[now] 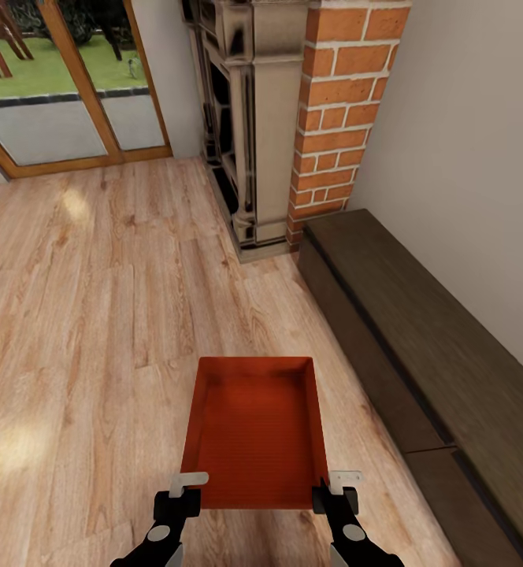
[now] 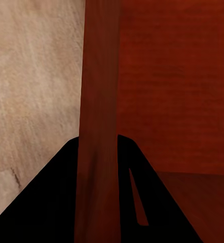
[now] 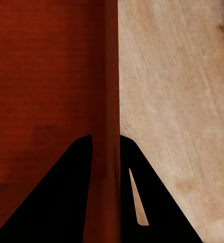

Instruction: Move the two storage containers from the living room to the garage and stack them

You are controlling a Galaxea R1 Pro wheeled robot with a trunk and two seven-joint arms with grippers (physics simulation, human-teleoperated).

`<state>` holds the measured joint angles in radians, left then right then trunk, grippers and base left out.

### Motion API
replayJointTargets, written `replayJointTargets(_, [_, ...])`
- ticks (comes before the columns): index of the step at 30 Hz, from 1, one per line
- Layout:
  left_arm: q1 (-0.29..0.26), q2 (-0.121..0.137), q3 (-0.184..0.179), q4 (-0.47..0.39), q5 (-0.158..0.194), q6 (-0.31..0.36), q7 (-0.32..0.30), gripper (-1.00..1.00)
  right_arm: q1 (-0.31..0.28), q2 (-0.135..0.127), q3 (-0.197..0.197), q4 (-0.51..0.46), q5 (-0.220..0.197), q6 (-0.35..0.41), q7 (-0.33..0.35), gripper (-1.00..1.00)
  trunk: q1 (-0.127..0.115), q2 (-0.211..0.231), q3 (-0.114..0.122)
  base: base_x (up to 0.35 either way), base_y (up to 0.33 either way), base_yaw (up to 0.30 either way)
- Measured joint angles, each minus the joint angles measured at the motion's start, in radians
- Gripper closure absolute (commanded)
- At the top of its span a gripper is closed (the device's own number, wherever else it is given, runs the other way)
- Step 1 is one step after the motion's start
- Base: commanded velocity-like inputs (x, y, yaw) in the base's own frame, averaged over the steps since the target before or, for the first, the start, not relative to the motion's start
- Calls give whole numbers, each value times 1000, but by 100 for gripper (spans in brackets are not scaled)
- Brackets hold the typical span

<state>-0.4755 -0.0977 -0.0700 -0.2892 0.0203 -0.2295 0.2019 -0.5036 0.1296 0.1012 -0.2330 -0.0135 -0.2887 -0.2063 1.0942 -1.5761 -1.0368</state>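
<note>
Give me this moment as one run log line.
room: living room | held: storage container | left gripper: on left wall | right gripper: on right wall

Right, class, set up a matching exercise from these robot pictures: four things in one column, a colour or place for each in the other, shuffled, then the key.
Things:
1. storage container
2. fireplace pillar
3. low bench
4. left tool

Descriptions:
A. dark brown wood, along the wall on the robot's right
B. orange-red, open-topped, above the wood-plank floor
C. closed on the container's near left wall
D. red brick with pale mortar

Pairs: 1-B, 2-D, 3-A, 4-C
</note>
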Motion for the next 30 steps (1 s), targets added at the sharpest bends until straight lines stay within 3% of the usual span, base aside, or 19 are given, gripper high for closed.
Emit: replayJointTargets(30, [0,0,0,1,0,0,0,100,0,0,0,0,0,0,0,100,-115,210,94,0,0,0])
